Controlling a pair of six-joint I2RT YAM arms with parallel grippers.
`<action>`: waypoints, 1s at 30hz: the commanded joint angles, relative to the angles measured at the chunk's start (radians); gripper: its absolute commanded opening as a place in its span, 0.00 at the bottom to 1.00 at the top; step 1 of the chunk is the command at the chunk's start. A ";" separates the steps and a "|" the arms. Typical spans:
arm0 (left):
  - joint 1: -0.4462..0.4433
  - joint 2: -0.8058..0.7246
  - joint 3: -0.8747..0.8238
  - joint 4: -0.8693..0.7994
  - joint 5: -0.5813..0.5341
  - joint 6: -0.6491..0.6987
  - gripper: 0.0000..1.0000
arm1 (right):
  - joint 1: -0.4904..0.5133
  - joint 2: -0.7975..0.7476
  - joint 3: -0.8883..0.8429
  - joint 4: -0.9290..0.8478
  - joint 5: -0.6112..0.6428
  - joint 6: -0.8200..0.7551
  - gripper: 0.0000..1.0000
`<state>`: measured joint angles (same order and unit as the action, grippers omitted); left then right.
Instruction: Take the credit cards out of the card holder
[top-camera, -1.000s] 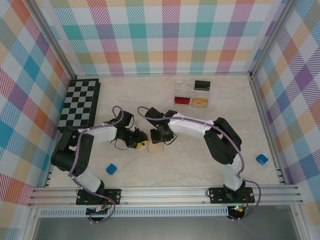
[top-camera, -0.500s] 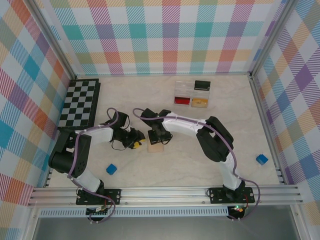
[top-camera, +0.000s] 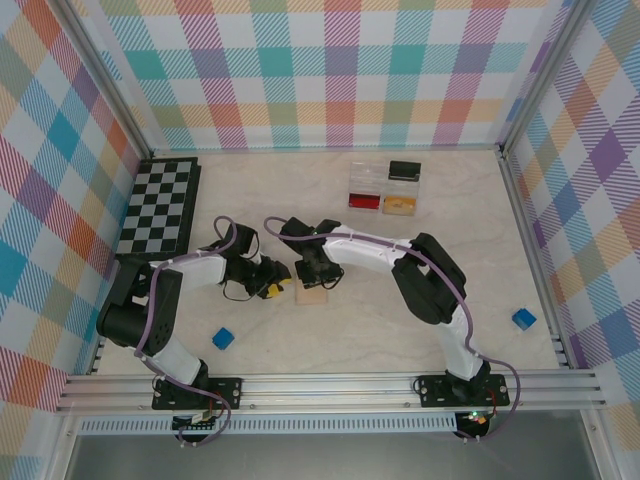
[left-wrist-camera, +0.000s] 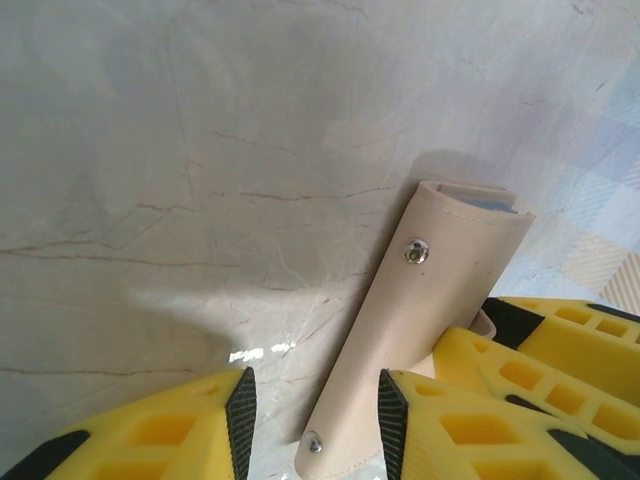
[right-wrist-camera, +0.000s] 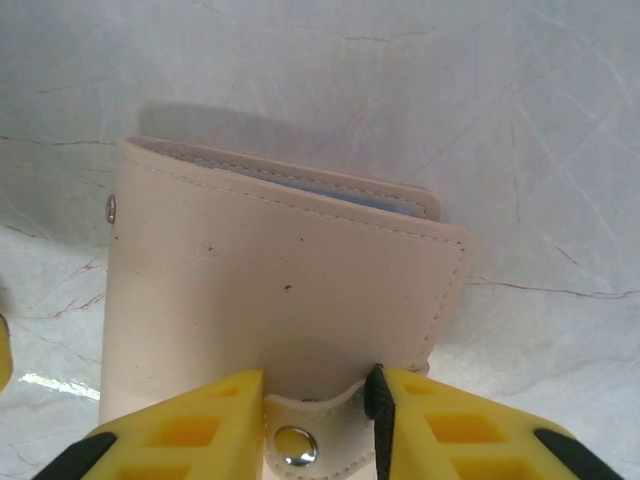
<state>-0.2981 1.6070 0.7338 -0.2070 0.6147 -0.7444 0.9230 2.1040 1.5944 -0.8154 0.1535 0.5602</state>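
Holder (top-camera: 312, 294) lies folded shut on the table (top-camera: 380, 340), mid-front, between the two grippers. Right gripper (right-wrist-camera: 315, 400) is narrow, jaws against both sides of the snap tab (right-wrist-camera: 300, 435). It looks like a pinch, though contact is hard to confirm. Left gripper (left-wrist-camera: 315, 400) is partly spread around the holder's lower corner with a gap on one side, holding nothing. Progress: early. Flap not opened, cards judged to be inside, none out. To do: unsnap, open holder, pull each card, set them down.

Top view looks down; wrist views, close, apparently share the card holder (right-wrist-camera: 285, 280).
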 joint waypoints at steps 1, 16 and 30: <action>0.013 -0.028 -0.018 0.004 0.029 -0.007 0.39 | -0.005 0.018 -0.055 0.008 -0.019 0.004 0.29; -0.014 -0.086 -0.016 0.064 0.084 -0.034 0.38 | -0.093 -0.112 -0.225 0.206 -0.243 0.026 0.30; -0.118 0.046 0.030 0.115 0.054 -0.067 0.23 | -0.134 -0.156 -0.310 0.281 -0.279 0.068 0.32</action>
<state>-0.4004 1.6123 0.7479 -0.0971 0.6796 -0.8001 0.7967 1.9617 1.3167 -0.5186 -0.1223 0.6060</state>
